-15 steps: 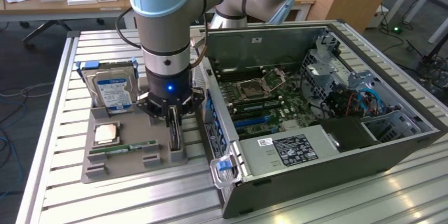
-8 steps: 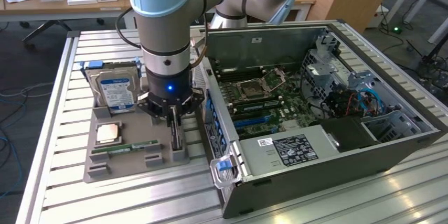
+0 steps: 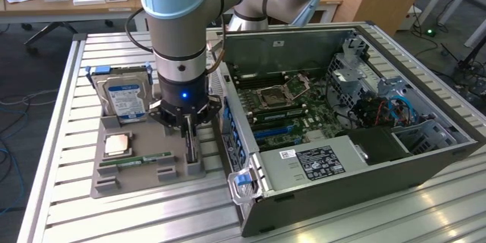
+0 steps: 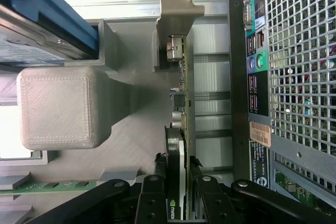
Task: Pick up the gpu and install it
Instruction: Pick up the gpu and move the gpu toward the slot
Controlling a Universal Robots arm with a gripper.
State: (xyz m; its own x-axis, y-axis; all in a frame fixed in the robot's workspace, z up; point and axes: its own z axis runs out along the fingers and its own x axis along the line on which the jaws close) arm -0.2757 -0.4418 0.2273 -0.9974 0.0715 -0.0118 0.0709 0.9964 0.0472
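The end effector clamps narrowly onto the gpu, which stands on edge in a tabletop holder at the computer case's nine o'clock, presumably for a straight lift.

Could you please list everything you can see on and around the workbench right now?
gpu: one, green board with black face, on edge in a tray slot beside the case.
hard drive: one, silver with blue label, upright in the tray.
processor: one, silver, flat on the tray.
RAM stick: one, green, lying on the tray.
tray: one, grey, on the table.
computer case: one, dark grey, open, at the exterior view's right of the tray.
table: one, silver, slatted.
arm: one, grey and light blue, above the tray.
gripper: one, black, jaws shut on the gpu.
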